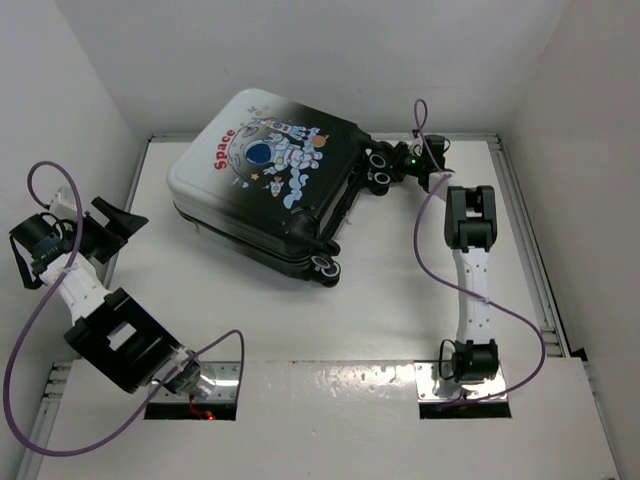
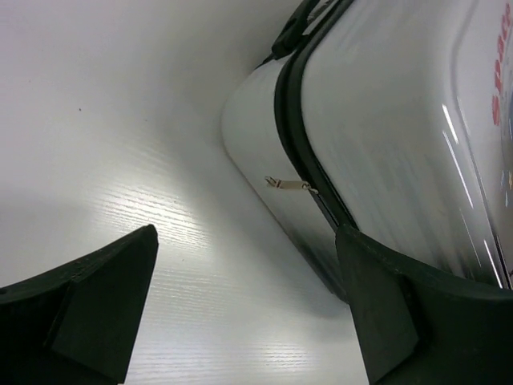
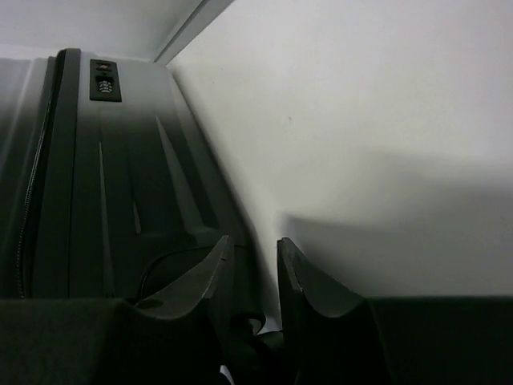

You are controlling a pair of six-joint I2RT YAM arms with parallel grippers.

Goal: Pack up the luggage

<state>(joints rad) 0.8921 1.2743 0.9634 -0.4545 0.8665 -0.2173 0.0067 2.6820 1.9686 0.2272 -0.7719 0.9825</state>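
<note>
While the luggage (image 1: 265, 180) lies closed and flat on the table (image 1: 380, 320), astronaut print facing up, the left gripper (image 1: 122, 218) hangs off its left side, well apart from the shell. That claw is released, with both fingers (image 2: 96, 313) spread wide. From the left wrist view, a small metal zip pull (image 2: 287, 184) sticks out from the black seam at the luggage's rounded corner. At the luggage's far right corner, beside the black wheels (image 1: 380, 168), the right gripper (image 3: 252, 245) is clenched almost fully, a thin slit between its fingers. A combination lock (image 3: 105, 80) shows on the luggage's side there.
</note>
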